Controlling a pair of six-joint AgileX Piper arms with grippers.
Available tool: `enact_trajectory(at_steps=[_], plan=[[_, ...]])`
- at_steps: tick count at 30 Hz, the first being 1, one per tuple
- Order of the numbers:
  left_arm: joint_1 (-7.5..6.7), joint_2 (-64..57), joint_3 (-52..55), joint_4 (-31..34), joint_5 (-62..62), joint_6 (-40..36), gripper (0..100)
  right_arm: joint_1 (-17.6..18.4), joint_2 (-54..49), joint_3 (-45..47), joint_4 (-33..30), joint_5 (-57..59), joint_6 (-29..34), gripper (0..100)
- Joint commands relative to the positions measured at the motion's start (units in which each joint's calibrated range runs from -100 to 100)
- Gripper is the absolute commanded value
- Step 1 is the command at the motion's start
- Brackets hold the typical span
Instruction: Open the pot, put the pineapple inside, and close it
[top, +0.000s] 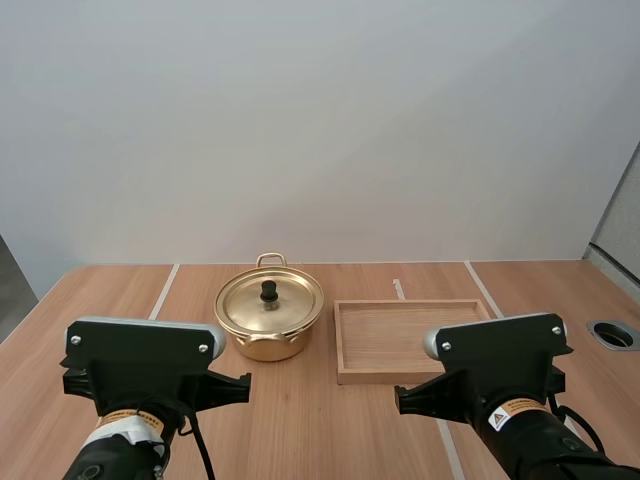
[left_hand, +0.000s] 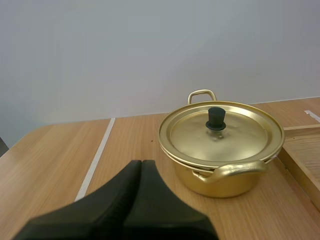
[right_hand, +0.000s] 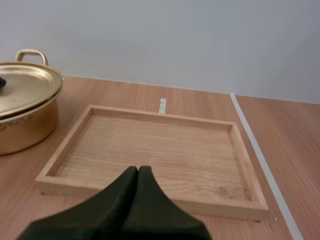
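Wooden table (top: 300, 430) with white tape lines (top: 163, 292) runs back to a plain pale wall. Near the middle of it stands the gold pot (top: 268, 340), its lid (top: 285, 308) seated flat on the rim and a black knob (top: 269, 291) upright at the lid's centre; one loop handle (top: 271, 259) points to the wall and the other faces the arms. Just beside the pot, on its right and apart from it, lies the tray (top: 385, 376), a shallow wooden rectangle. Both arms are drawn back at the near edge, the left arm (top: 145, 365) in front of the pot and the right arm (top: 500, 360) in front of the tray. My left gripper (left_hand: 141, 165) has its fingers pressed together into one dark wedge, holding nothing, aimed at the pot and well short of it. My right gripper (right_hand: 137, 170) is likewise closed and bare, its tip near the tray's front rim.
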Motion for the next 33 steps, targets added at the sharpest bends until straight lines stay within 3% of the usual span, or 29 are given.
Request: enact_trajectory(at_steps=[1, 11, 17, 33], plan=[[0.04, -0.3, 0.2, 0.1, 0.0, -0.4, 0, 0.6, -0.4, 0.2, -0.4, -3.6, -0.2, 0], [0.1, -0.3, 0.2, -0.4, 0.0, -0.4, 0, 1.4, -0.5, 0.2, 0.2, -3.6, -0.2, 0], [1.74, -0.3, 0.2, -0.4, 0.0, -0.4, 0, 1.6, -1.4, 0.2, 1.5, -3.6, -0.2, 0], [1.74, -0.3, 0.2, -0.4, 0.0, -0.4, 0, 1.7, -4.2, 0.2, 1.5, -1.0, -0.2, 0]])
